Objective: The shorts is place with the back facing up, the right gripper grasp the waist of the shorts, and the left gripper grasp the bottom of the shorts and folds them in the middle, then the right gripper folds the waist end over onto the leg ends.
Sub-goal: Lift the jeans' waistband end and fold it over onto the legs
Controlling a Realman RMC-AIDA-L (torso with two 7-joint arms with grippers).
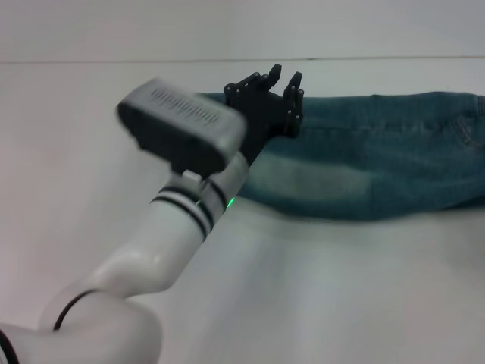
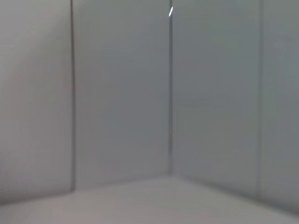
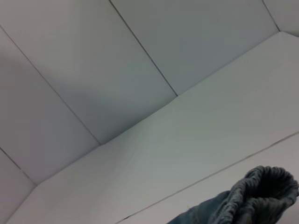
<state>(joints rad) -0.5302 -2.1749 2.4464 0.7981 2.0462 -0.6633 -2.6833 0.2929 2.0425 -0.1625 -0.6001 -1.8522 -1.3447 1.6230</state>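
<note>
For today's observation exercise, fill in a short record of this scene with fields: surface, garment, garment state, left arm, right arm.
surface: white table
garment: the shorts, blue-green faded denim
garment state: lying as a long narrow strip, apparently folded lengthwise
left arm: the left gripper is over the strip's left end, jaws apart
right arm: not seen from the head; its wrist camera shows the bunched waist close by

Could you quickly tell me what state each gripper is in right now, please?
Left gripper: open, above the left end of the folded shorts, holding nothing.
Right gripper: not in view; its wrist camera shows only the bunched waist close by, so its state cannot be told.
</note>
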